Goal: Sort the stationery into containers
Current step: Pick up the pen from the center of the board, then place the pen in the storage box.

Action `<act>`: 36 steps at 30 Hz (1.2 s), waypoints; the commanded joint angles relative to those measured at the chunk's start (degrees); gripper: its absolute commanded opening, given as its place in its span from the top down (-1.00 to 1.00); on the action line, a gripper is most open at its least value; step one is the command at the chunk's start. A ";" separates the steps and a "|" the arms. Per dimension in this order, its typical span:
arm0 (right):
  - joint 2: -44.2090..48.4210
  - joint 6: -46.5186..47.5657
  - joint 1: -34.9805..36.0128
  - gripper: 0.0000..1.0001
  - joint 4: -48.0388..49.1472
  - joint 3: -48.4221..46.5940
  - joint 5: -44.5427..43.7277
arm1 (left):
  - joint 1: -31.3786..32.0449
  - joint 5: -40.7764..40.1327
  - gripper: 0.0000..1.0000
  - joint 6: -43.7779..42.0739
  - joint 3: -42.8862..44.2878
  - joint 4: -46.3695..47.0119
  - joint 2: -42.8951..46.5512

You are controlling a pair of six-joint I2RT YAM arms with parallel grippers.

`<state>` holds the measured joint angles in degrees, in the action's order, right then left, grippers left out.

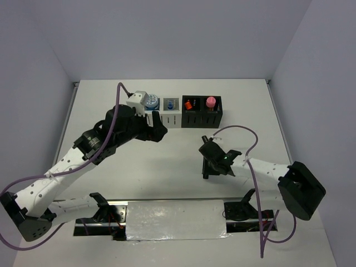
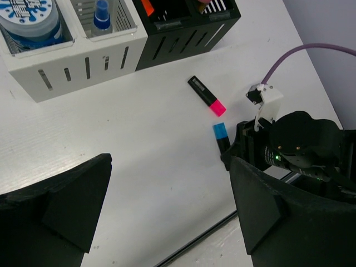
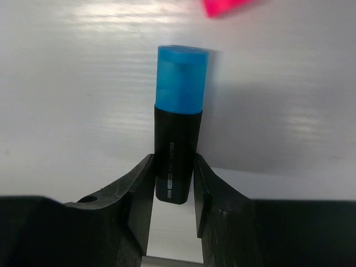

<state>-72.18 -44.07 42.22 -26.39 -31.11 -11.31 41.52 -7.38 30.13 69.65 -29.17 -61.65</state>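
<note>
My right gripper point(image 3: 172, 164) is shut on the black body of a blue-capped highlighter point(image 3: 179, 111), low at the table; I cannot tell whether it is lifted. It also shows in the left wrist view point(image 2: 221, 135). A pink-capped highlighter point(image 2: 207, 96) lies just beyond it. The white organiser point(image 1: 161, 117) holds a blue-white disc point(image 2: 28, 19) and the blue-capped tube point(image 2: 101, 14). The black organiser point(image 1: 201, 118) holds an orange-capped highlighter point(image 1: 189, 103) and the pink capped cylinder point(image 1: 210, 102). My left gripper point(image 2: 167, 206) is open and empty, in front of the white organiser.
The right arm's wrist point(image 2: 300, 144) with its purple cable point(image 1: 253, 167) sits in front of the black organiser. The two organisers stand side by side at the back middle of the white table point(image 1: 111, 178). Grey walls close three sides.
</note>
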 commanded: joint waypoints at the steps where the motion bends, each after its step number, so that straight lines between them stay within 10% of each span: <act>1: -3.25 -4.69 5.05 1.00 3.19 4.92 1.47 | 0.23 3.58 -0.99 -0.07 -2.83 3.58 1.88; 8: 15.21 -10.59 17.35 1.00 -4.28 0.27 -8.63 | 0.23 11.76 -0.99 7.02 -13.46 15.26 6.62; 16: 26.12 2.05 24.49 1.00 12.67 -1.75 -7.15 | 0.49 20.38 -0.99 21.54 -22.27 36.10 5.58; 30: 22.62 12.69 28.97 1.00 17.87 -11.42 -11.71 | 5.15 14.85 -0.84 21.81 -17.62 29.52 -3.83; 34: 22.00 13.31 28.89 1.00 17.08 -12.22 -13.38 | 5.24 16.07 -0.44 21.03 -17.79 30.48 -3.57; 36: 21.56 13.84 28.97 1.00 17.25 -12.39 -13.82 | 5.24 16.86 0.21 20.59 -17.79 31.36 -3.22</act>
<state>-50.19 -32.12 70.63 -11.18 -40.62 -22.35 46.44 8.62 51.29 49.89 -0.84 -65.65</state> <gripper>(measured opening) 0.369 0.453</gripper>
